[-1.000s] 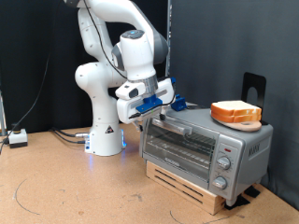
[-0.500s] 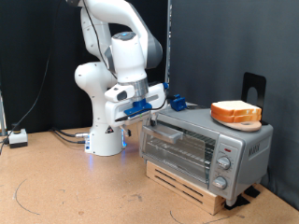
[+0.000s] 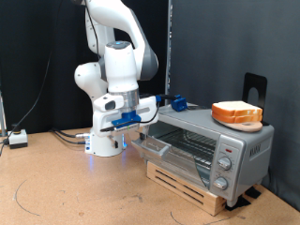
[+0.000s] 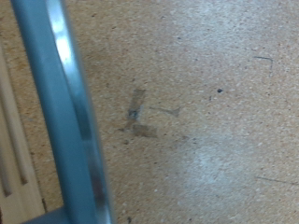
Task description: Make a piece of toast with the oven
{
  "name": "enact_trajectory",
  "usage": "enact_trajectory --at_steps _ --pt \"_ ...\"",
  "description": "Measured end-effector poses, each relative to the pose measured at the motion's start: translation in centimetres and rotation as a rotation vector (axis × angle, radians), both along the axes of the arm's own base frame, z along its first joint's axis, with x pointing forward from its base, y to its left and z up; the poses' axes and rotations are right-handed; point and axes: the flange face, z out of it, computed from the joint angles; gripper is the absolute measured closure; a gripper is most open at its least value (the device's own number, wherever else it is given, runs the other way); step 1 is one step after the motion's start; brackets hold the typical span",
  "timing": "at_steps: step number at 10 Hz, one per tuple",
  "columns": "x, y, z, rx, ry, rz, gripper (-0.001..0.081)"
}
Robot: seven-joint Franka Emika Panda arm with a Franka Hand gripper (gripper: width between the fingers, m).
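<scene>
The silver oven [image 3: 220, 148] stands on a wooden pallet at the exterior view's right. Its glass door [image 3: 167, 147] hangs partly open, tilted out towards the exterior view's left. A piece of toast [image 3: 236, 113], stacked on a like slice, lies on the oven's roof. My gripper [image 3: 129, 119], with blue parts, hovers just left of and above the door's top edge. Whether it touches the handle does not show. In the wrist view the oven door's handle crosses the frame over the brown board floor, and the pallet's slats show beside it.
The white robot base [image 3: 105, 141] stands behind the gripper with cables [image 3: 67, 137] running to the exterior view's left. A small white box [image 3: 17, 138] sits at the far left. A black bracket [image 3: 253, 87] rises behind the oven. Brown board floor [image 3: 75, 192] spreads in front.
The gripper has swung from the oven's top front edge down and towards the exterior view's left. The oven door has tipped further open with it.
</scene>
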Motion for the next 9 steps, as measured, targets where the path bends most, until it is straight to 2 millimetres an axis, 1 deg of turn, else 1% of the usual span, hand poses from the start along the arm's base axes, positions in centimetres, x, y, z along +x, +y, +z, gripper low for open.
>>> enact_trajectory --at_steps 5,9 --pt "1.5 -1.8 -3.0 -0.041 -0.014 -0.003 -0.0003" --pt "3.2 -2.2 -4.2 -0.034 -0.021 -0.033 -0.0003"
